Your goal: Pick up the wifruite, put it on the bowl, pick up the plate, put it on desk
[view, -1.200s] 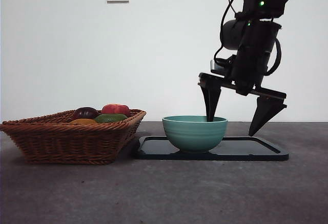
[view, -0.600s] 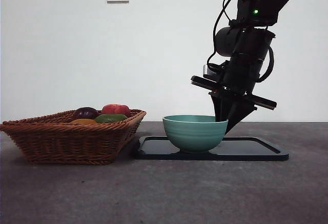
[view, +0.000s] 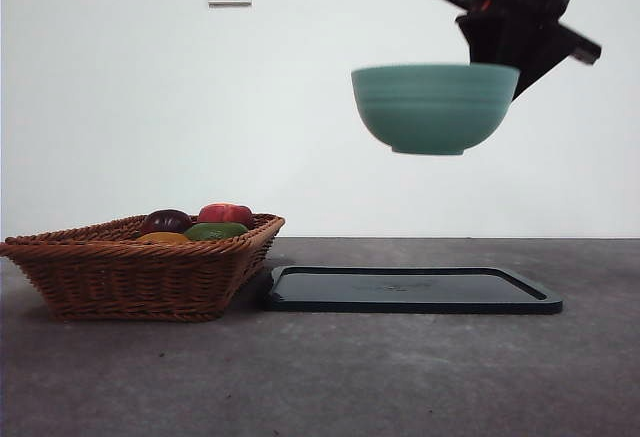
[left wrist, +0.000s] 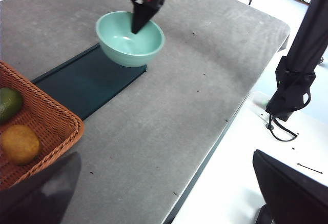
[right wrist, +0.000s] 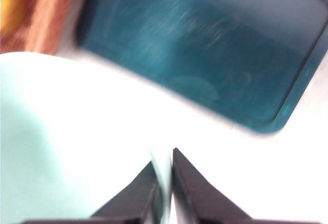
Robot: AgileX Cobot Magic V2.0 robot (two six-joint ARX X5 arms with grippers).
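Right gripper (view: 497, 60) pinches the bowl (view: 435, 107) by its right rim, high above the tray (view: 412, 290). You should keep it level and set it on bare desk (view: 320, 377). Wifruite (left wrist: 19, 143) sits in the basket (view: 130, 272), far left. Left gripper (left wrist: 164, 193) spread, idle.

The right gripper (right wrist: 165, 183) has its two black jaws pinched tight on the thin rim of the pale mint-green ceramic bowl (right wrist: 61, 147), one jaw on each side of the wall. The bowl is blurred and fills the frame on one side of the jaws. Beyond the bowl lies a dark teal rectangular tray (right wrist: 215, 55) with rounded corners, its surface bare. Just past the bowl's far edge, a brown woven basket (right wrist: 48, 16) shows, with something yellow-orange (right wrist: 10, 3) inside it, too blurred to identify.
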